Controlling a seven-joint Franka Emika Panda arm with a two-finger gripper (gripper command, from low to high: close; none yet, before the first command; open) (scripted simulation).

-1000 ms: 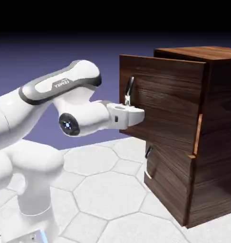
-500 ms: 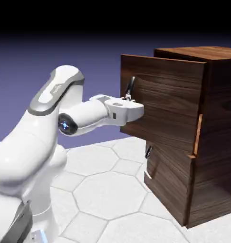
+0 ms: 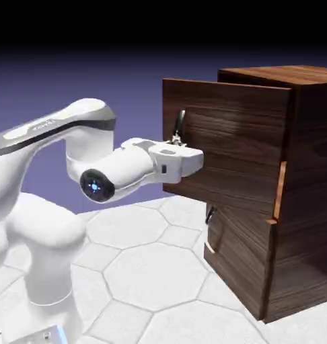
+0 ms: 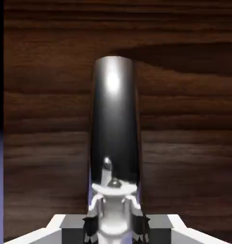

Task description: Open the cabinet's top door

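The top door [image 3: 223, 144] already stands partly out from the cabinet [image 3: 307, 181], fingers [image 4: 91, 228] clamped on its handle [image 4: 114, 119], with more pulling probably left.

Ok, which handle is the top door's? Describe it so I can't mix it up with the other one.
Start at the dark-brown cabinet on the exterior view's right and take its upper, larger panel, the top door, standing ajar. Its handle is the short dark-and-silver bar near the panel's left edge, right above the gripper. The other handle sits lower, on the smaller bottom panel.
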